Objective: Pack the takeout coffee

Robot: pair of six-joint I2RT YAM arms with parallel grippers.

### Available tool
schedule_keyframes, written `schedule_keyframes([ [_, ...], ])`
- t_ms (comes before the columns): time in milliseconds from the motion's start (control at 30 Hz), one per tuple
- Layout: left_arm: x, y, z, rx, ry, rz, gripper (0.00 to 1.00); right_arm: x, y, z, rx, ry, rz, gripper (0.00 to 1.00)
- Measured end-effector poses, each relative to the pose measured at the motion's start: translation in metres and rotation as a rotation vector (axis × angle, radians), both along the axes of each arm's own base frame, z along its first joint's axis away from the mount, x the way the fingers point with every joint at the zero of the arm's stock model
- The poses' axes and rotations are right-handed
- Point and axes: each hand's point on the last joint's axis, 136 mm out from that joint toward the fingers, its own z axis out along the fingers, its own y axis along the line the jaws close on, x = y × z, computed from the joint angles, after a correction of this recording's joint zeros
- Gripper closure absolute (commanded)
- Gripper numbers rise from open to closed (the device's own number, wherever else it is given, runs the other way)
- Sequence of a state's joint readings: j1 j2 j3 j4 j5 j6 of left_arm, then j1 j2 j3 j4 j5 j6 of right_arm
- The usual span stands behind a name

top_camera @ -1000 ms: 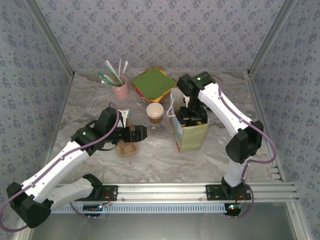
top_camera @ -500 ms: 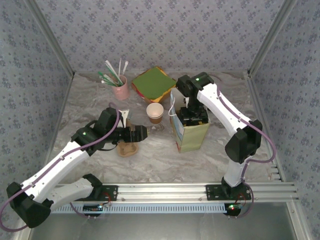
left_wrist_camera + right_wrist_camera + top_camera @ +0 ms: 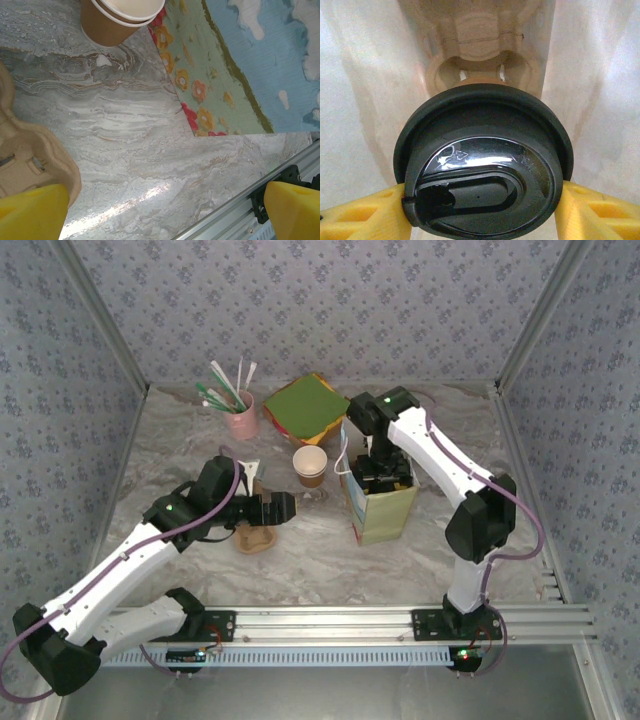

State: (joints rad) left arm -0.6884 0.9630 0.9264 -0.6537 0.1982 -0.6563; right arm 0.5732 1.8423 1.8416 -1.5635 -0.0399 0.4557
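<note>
The takeout coffee [image 3: 482,165] shows its round black lid from above, and my right gripper [image 3: 482,212] is shut on it, a yellow finger pressed on each side. It hangs inside the tall paper bag [image 3: 380,512], whose pale inner walls [image 3: 365,90] rise on both sides. In the top view my right gripper [image 3: 383,472] sits in the bag's mouth. My left gripper [image 3: 285,508] is open with nothing between its fingers [image 3: 32,212], left of the bag.
A moulded cardboard carrier [image 3: 480,45] lies in the bag below the cup. Another carrier [image 3: 255,538] sits under my left gripper. A lidless brown cup [image 3: 310,466] stands beside the bag. A pink cup of straws [image 3: 240,420] and green napkins [image 3: 305,407] stand at the back.
My right arm has shifted slightly left above the bag, still holding the cup inside it. The left arm has not moved.
</note>
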Motion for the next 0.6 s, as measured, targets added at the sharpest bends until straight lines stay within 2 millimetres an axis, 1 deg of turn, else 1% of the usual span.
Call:
schedule_keyframes([
  [367,0.001,-0.001,-0.002,0.006,0.007,0.000,0.00,0.000,0.000,-0.014,-0.007,0.013,0.000,0.32],
  [600,-0.001,-0.008,-0.009,0.017,0.029,-0.020,0.00,0.003,0.000,-0.018,-0.003,0.006,-0.004,0.33],
])
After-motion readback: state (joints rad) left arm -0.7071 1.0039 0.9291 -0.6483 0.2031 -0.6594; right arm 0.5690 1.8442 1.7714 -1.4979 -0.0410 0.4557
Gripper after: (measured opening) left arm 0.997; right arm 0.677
